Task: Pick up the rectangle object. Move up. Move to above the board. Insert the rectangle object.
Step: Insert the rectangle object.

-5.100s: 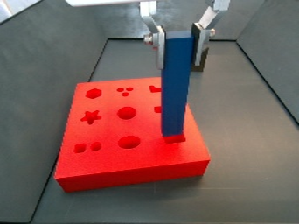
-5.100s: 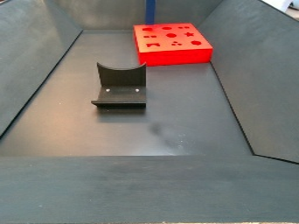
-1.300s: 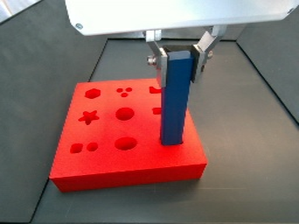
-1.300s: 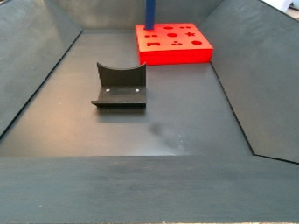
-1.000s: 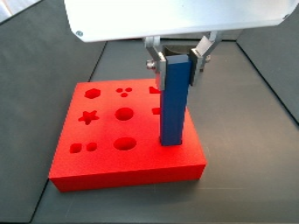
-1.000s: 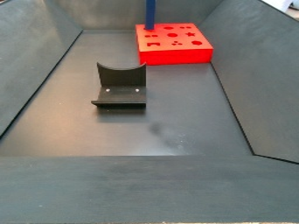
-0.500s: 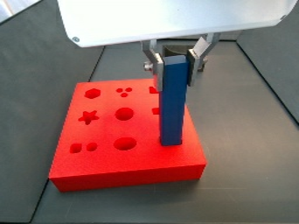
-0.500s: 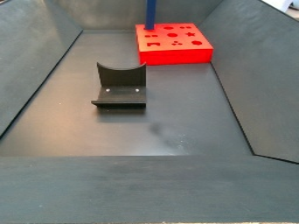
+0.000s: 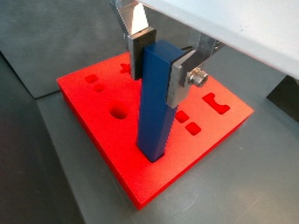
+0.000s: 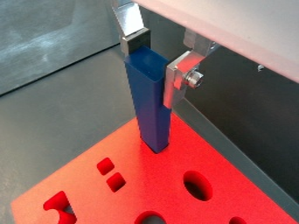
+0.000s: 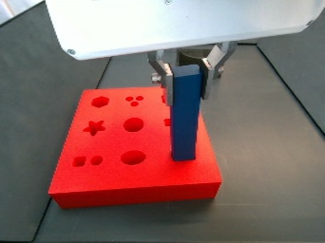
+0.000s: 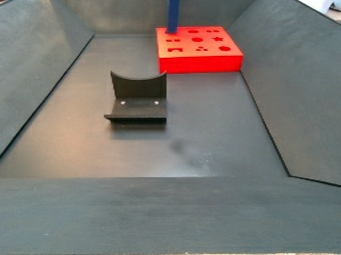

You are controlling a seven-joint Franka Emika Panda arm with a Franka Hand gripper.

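Observation:
The rectangle object [image 11: 188, 114], a tall blue bar, stands upright with its lower end in a slot near the edge of the red board [image 11: 114, 185]. My gripper [image 11: 185, 71] is shut on the bar's top end, one finger on each side. Both wrist views show the bar [image 9: 158, 105] [image 10: 149, 105] between the silver fingers of the gripper [image 9: 162, 63] [image 10: 158, 61], over the board [image 9: 105, 118] [image 10: 152, 175]. In a side view the board [image 12: 200, 45] lies at the far end of the bin, with the bar [image 12: 172, 12] rising out of frame.
The dark fixture [image 12: 136, 98] stands on the floor mid-bin, well away from the board. Sloped dark bin walls [image 12: 40, 90] close in the floor on all sides. The pale arm body [image 11: 178, 24] fills the space above the gripper.
The gripper has moved down with the bar, whose lower end sits a little deeper in the board. The arm body fills more of the side view.

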